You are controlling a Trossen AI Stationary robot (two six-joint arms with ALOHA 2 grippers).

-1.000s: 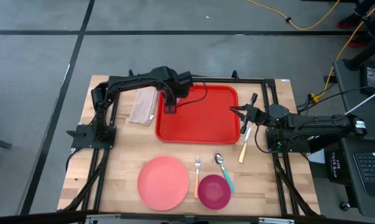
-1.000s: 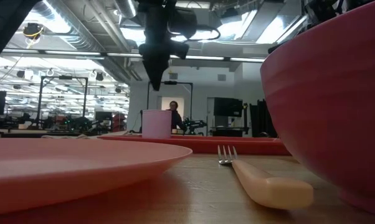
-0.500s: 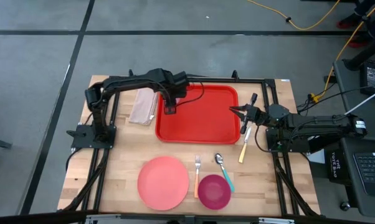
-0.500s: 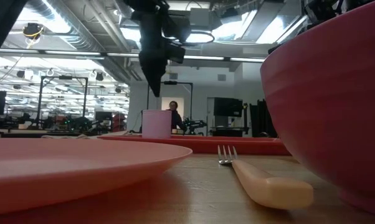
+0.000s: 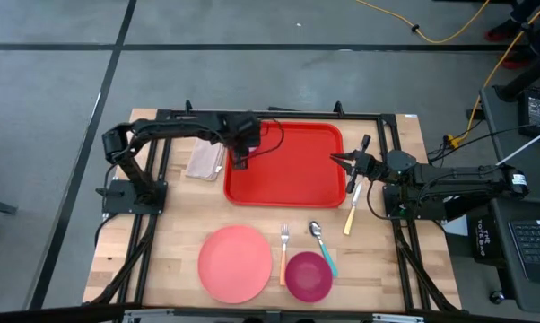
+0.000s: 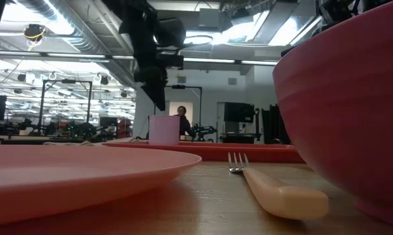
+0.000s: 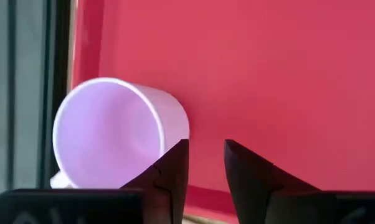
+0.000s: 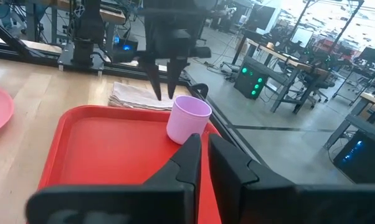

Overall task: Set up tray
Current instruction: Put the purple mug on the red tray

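Observation:
The red tray [image 5: 292, 170] lies flat at the far middle of the table. A lilac cup [image 8: 189, 118] stands upright on its base on the tray, close to the left rim; the left arm hides it in the high view. My left gripper [image 8: 164, 92] hangs just above the cup [image 7: 113, 134], pointing steeply down, its fingers slightly apart with nothing between them. My right gripper [image 5: 336, 159] waits level at the tray's right rim, shut and holding nothing.
A folded napkin [image 5: 205, 152] lies left of the tray. Near the front edge are a pink plate [image 5: 236, 263], a fork [image 5: 284, 247], a spoon [image 5: 319, 240] and a magenta bowl [image 5: 309, 275]. A cream-handled knife [image 5: 351, 215] lies right of the tray.
My left gripper has sunk toward the cup and tipped to point less steeply down, while that arm's elbow has swung out toward the table's left edge. The cup has stayed where it was.

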